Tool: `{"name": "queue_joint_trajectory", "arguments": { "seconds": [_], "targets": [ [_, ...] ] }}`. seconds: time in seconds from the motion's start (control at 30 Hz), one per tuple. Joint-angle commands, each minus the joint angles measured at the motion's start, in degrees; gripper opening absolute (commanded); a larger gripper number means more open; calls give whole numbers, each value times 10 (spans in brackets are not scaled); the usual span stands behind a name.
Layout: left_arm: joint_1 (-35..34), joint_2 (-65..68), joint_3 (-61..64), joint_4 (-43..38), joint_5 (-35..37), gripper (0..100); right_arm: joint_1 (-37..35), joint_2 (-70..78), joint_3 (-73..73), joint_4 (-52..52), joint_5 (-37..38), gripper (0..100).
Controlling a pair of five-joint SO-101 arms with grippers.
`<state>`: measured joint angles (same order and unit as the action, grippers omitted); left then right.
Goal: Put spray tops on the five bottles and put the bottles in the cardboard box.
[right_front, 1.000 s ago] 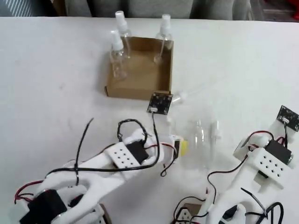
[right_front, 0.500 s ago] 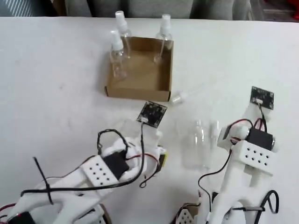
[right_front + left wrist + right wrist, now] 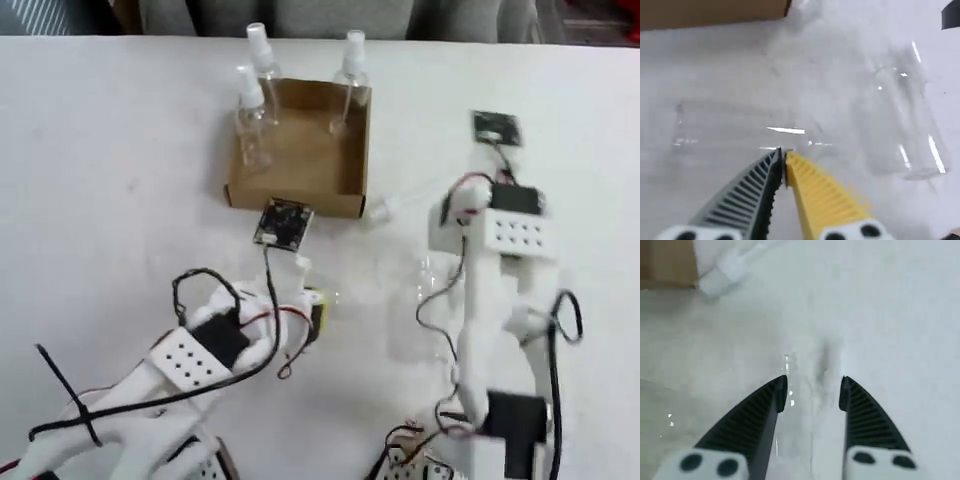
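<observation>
The cardboard box (image 3: 300, 160) stands at the back middle with three capped clear bottles (image 3: 252, 115) in and by it. A loose white spray top (image 3: 384, 208) lies by the box's right front corner, also spray top (image 3: 724, 270). My left gripper (image 3: 782, 152) is shut, its tips against a clear bottle (image 3: 735, 127) lying on its side; a second clear bottle (image 3: 900, 120) sits farther right. In the high view the left gripper (image 3: 318, 303) is in front of the box. My right gripper (image 3: 812, 387) is open over the second clear bottle, short of the spray top.
The right arm (image 3: 490, 230) stretches across the table's right middle and covers part of a clear bottle (image 3: 428, 285). White table (image 3: 120, 230) extends to the left and far right. The box corner (image 3: 665, 265) lies beside the spray top.
The left arm has drawn back leftward, away from the clear bottles. The right arm has swung forward and left toward the loose spray top by the box.
</observation>
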<state>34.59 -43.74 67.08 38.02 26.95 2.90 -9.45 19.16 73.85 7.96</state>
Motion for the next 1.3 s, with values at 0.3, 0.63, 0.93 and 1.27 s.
{"name": "queue_joint_trajectory", "arguments": {
  "seconds": [0.3,0.63,0.93,1.27],
  "targets": [
    [-189,-17,21,-131,-120,21,-80,30,-79,18,-96,138],
    [-207,-16,24,-137,-91,21,-58,151,-105,-172,-298,141],
    [-207,-16,24,-121,-91,21,-65,318,-259,-169,-378,141],
    [-204,-16,24,-120,-91,21,-87,458,-415,-87,-407,143]
  ]
}}
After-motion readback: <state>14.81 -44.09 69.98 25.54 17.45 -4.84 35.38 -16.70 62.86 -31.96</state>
